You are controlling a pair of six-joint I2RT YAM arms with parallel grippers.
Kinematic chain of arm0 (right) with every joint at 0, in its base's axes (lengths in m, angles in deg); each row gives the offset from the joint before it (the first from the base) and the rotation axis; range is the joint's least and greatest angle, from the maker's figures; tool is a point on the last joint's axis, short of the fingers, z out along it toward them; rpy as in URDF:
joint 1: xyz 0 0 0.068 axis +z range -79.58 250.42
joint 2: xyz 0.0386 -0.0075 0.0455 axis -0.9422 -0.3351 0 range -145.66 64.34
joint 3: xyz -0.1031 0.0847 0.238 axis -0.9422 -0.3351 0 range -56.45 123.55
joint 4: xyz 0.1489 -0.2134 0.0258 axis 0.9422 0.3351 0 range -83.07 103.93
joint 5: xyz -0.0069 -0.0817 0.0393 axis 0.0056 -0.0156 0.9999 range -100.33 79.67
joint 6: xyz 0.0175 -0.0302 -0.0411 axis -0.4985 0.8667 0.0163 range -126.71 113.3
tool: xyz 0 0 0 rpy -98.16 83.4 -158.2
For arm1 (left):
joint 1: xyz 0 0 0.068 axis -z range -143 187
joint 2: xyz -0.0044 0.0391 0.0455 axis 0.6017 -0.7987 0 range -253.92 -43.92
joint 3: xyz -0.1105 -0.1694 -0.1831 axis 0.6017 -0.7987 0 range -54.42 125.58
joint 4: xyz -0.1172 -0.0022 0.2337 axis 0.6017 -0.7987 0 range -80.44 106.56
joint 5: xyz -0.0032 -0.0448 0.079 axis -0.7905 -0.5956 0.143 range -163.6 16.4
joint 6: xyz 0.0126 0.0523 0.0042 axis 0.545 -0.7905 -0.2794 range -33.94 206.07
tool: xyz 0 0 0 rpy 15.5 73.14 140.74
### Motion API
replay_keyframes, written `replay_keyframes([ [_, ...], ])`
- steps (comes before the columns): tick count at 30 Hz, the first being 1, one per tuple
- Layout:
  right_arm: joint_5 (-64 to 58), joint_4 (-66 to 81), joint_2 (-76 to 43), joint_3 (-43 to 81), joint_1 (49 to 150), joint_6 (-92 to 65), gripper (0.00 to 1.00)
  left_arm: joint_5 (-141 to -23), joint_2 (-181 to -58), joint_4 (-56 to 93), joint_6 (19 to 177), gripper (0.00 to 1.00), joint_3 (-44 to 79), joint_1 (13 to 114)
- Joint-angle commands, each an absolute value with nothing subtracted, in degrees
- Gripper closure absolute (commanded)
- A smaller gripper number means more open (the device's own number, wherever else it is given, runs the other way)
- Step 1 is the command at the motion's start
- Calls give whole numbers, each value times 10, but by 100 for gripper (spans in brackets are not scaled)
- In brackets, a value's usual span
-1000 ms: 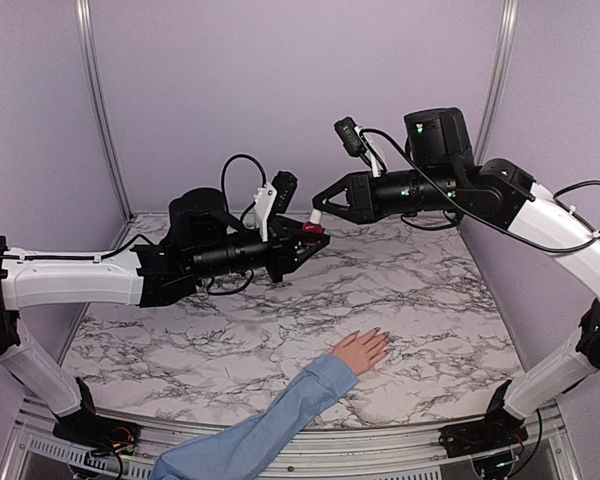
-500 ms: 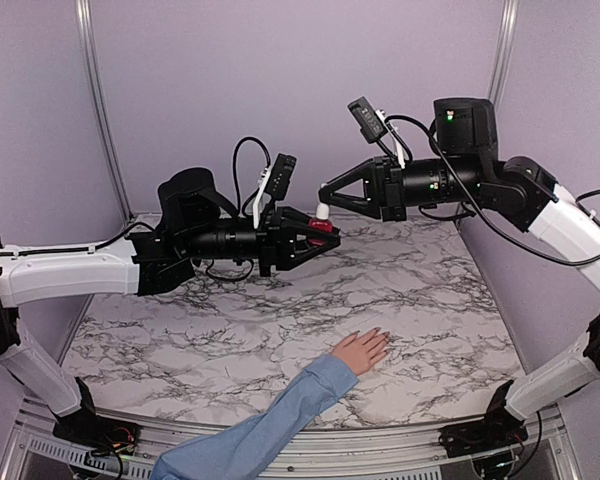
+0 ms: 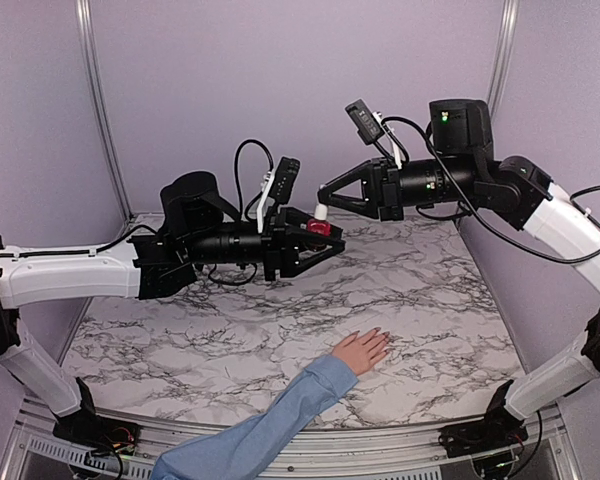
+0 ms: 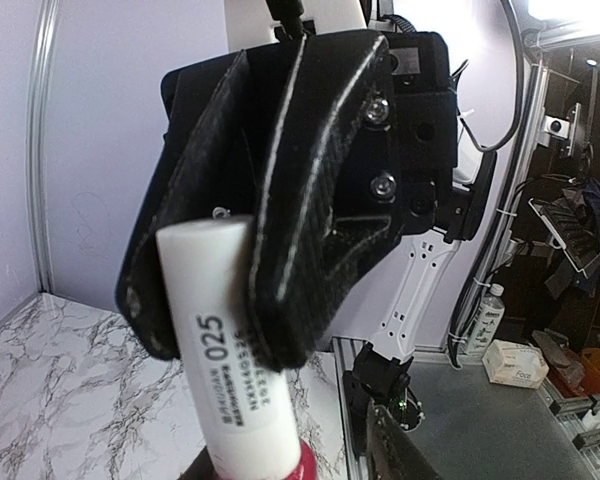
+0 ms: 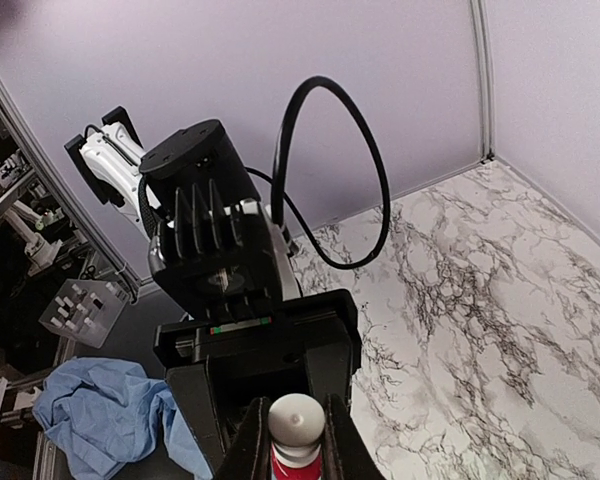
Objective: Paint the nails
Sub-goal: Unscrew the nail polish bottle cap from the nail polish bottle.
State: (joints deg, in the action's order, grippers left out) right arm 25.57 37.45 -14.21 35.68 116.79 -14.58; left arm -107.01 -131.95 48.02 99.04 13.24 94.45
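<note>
**Q:** Top view, how far along?
**A:** Early, I'd say. The hand (image 3: pixel 360 351) lies flat on the table (image 3: pixel 180 340), near side, right of centre. Its blue sleeve (image 3: pixel 270 425) runs off near-left. The nails (image 3: pixel 381 336) are at its far-right end, too small to tell any colour on them. Both my arms are up over the far half, well apart from the hand. So by my read painting hasn't started and all the nails are left.

**Q:** Tools there?
**A:** Left gripper (image 3: pixel 312 238) is open around the red bottle (image 3: pixel 319 228). Right gripper (image 3: pixel 322 206) reaches in from the right, closed on the white cap (image 3: pixel 322 213) above it. The cap looks seated on the bottle, so I judge this is the uncapping step.

**Q:** Left wrist?
**A:** The right gripper fills the frame, black jaws pinched tight on the cap, which reads "025". There's a bit of red bottle at the bottom edge, with the cap touching it. My left jaws barely show, so I cannot tell their gap from here.

**Q:** Right wrist?
**A:** My right jaws sit either side of the cap's round top, touching it, no gap. The red bottle is just under it, with the left gripper's black body behind. The hand isn't in this view.

**Q:** What's left?
**A:** Cap off, bring it down to the hand, then every nail.
</note>
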Motion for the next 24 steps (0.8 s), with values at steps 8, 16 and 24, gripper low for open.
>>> replay_keyframes([
  [8,239,392,-140,391,1155,-123,100,-1031,-1289,483,969,58,107,940],
  [16,253,390,-142,388,1155,-124,100,-1022,-1281,476,968,57,105,938],
  [24,255,396,-143,389,1155,-117,100,-1020,-1281,476,968,63,105,938],
])
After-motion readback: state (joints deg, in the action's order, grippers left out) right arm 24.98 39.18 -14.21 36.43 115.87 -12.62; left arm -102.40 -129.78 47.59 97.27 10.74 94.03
